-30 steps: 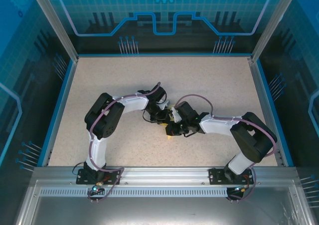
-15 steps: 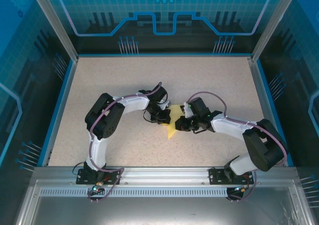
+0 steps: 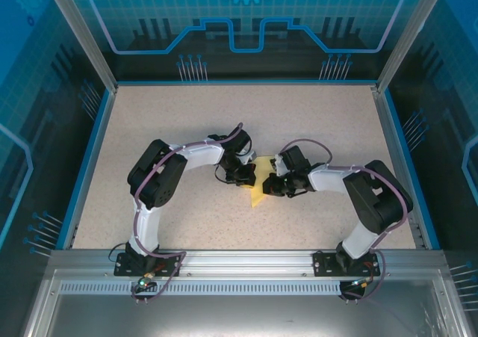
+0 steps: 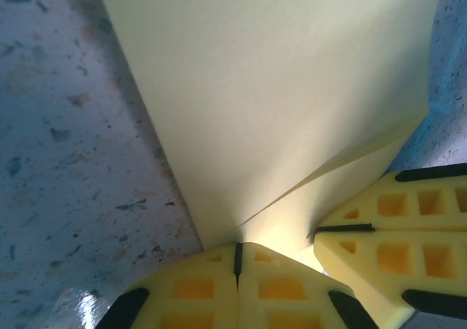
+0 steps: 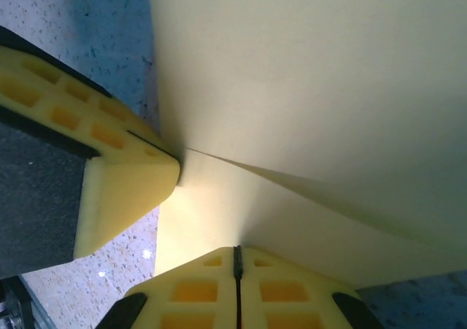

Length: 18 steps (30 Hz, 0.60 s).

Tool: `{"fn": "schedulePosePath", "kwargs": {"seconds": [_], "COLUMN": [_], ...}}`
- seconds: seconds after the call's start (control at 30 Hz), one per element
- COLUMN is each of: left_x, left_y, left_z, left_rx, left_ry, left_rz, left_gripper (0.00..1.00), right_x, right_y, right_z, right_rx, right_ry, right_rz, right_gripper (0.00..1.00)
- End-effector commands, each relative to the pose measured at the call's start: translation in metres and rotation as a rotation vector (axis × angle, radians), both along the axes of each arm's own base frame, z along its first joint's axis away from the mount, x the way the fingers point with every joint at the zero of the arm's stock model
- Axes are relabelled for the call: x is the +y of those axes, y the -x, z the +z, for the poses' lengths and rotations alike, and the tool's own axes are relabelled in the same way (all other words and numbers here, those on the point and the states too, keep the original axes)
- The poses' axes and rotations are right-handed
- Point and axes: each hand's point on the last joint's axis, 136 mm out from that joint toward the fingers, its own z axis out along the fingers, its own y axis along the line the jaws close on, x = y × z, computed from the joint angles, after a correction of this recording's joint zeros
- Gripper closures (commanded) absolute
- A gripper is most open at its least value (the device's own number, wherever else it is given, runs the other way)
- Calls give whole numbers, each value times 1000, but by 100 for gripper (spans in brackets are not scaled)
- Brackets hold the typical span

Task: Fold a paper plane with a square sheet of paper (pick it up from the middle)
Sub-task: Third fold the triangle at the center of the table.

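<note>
The square sheet of paper (image 3: pixel 258 195), pale yellow and partly folded, lies on the speckled table between both arms, a pointed end toward the near edge. In the left wrist view the paper (image 4: pixel 277 88) shows a raised flap along a crease. My left gripper (image 3: pixel 246 174) is shut, and its tips (image 4: pixel 237 250) touch the paper's edge with nothing visible between the jaws. From the other side, my right gripper (image 3: pixel 273 186) is shut too, its tips (image 5: pixel 236 252) resting on the paper (image 5: pixel 306 74). The two grippers stand almost side by side.
A raised blue rim (image 3: pixel 88 165) borders the table on the left, back and right. An aluminium rail (image 3: pixel 246 261) with both arm bases runs along the near edge. Bare tabletop (image 3: pixel 246 120) stretches behind the grippers.
The right gripper has swung off the middle of the paper to its right side, uncovering more yellow. Its elbow went out to the right, then back in. The left arm has stayed still.
</note>
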Motion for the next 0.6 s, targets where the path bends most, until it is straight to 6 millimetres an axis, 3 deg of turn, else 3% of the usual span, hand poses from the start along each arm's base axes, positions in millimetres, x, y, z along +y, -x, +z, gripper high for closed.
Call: {"fn": "schedulePosePath", "kwargs": {"seconds": [0.0,0.3,0.57], "left_x": [47,47,38], "left_y": [20,20,14], "left_z": [-64,-65,-53], "left_rx": [53,59,38], "left_ry": [-273,-274,-231], "left_rz": [-6,-8,-9], "left_gripper": [96,96,96], "right_x": [-16,-53,-57], "right_y": [-10,-17,-31], "right_z": [-6,-5,17], "right_rx": [-18,-14,-60], "right_ry": [58,131,114], "right_rz": [-25,-129,-146], "right_gripper": [93,92,91]}}
